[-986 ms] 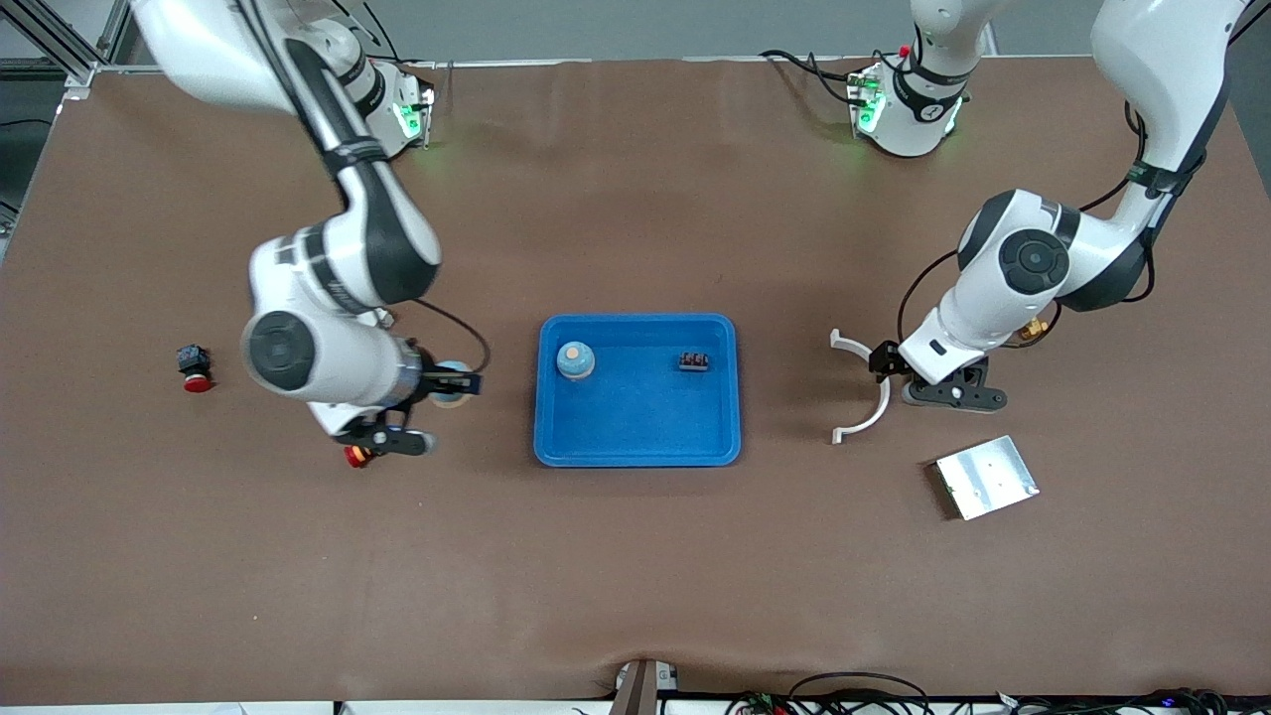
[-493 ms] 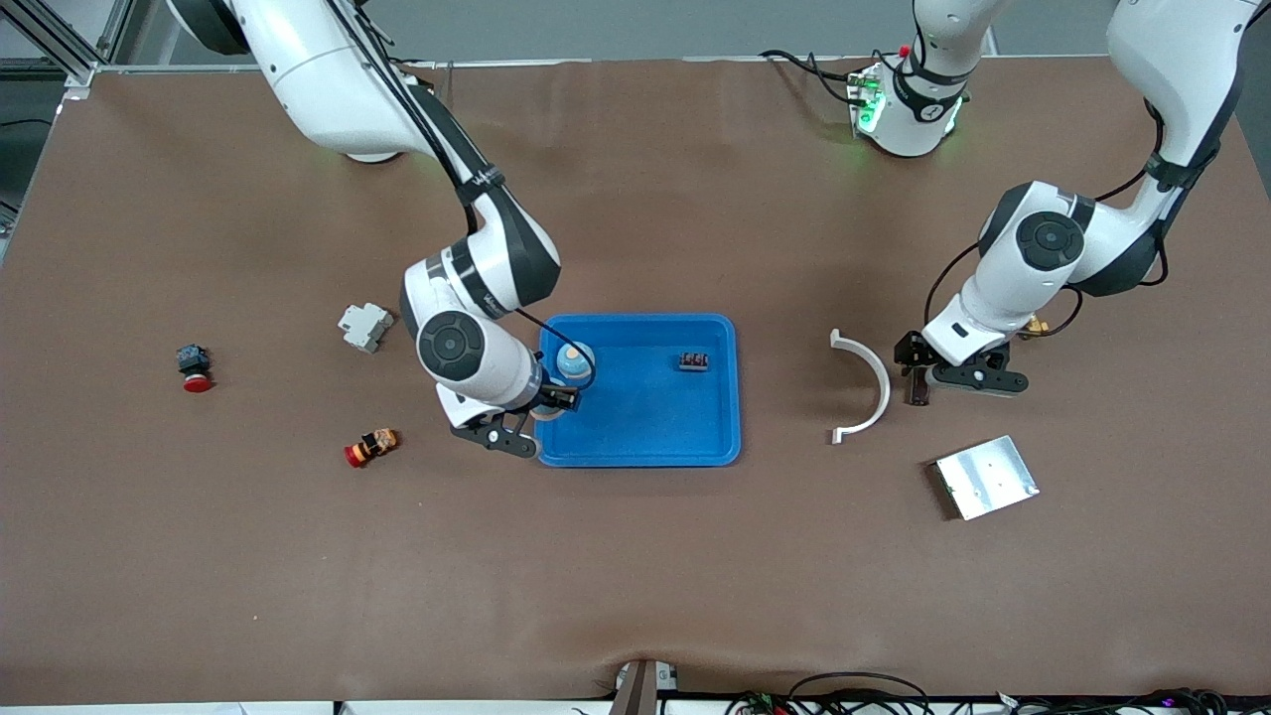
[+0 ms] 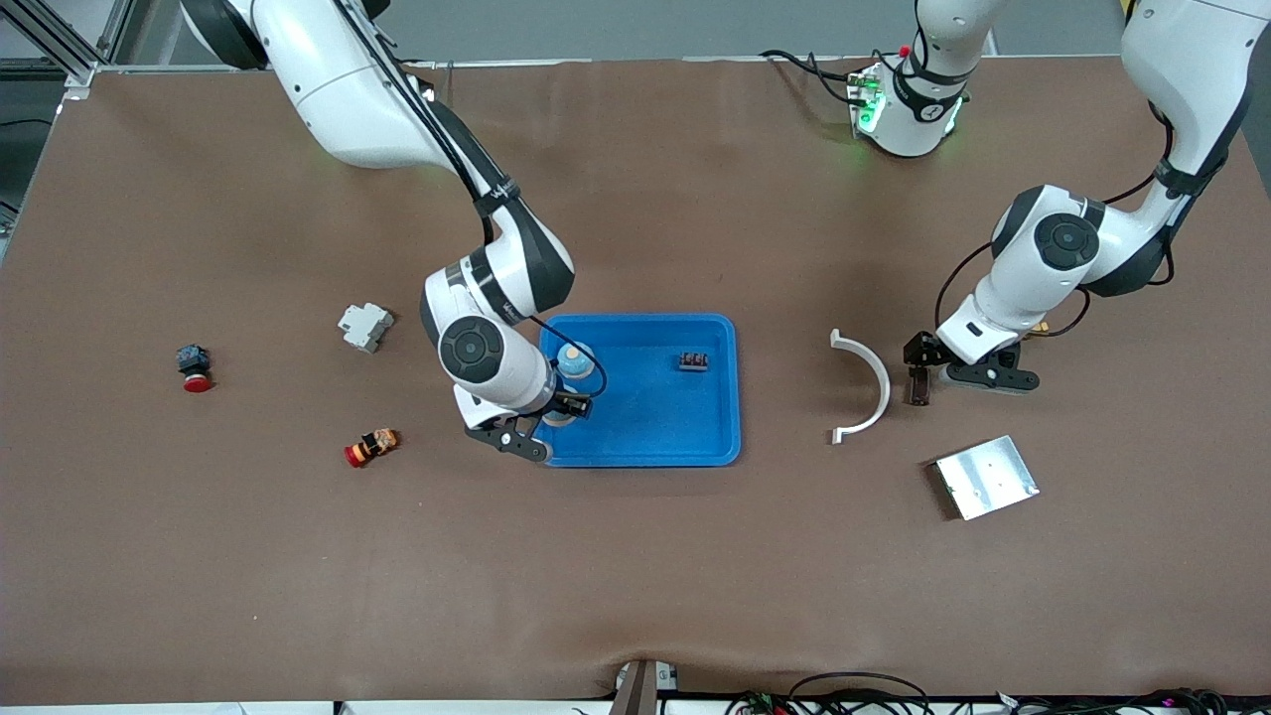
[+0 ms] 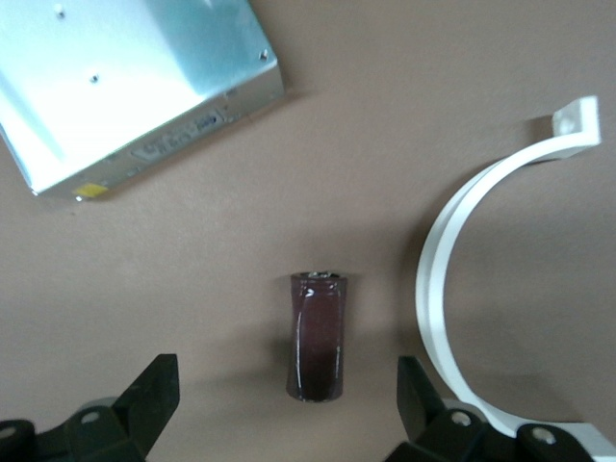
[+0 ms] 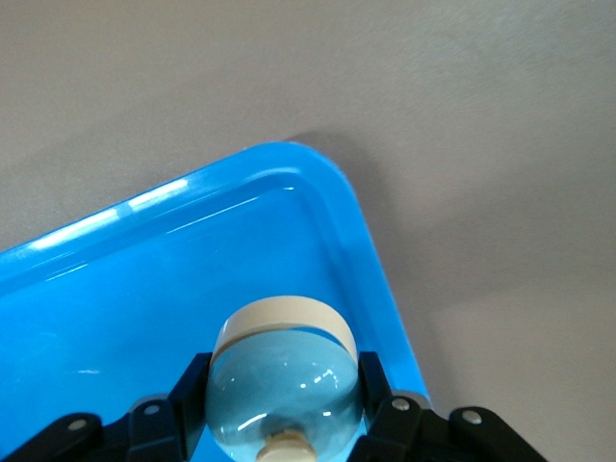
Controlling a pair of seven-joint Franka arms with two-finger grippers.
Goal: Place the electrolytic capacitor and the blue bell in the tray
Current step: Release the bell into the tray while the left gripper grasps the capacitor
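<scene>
Electrolytic capacitor, dark brown cylinder [image 4: 317, 336], lies on worktop between open left gripper [image 4: 287, 409] jaws, long axis along them; right gripper [image 5: 279, 423] grips pale-blue bell [image 5: 284, 385] over blue plastic tray [image 3: 645, 437].

A matte brown surface [image 3: 635, 556] fills nearly the whole frame under even light, with grey floor along the top edge, aluminium framing [image 3: 70, 45] at upper left, and cables [image 3: 854, 690] at the bottom edge.
</scene>
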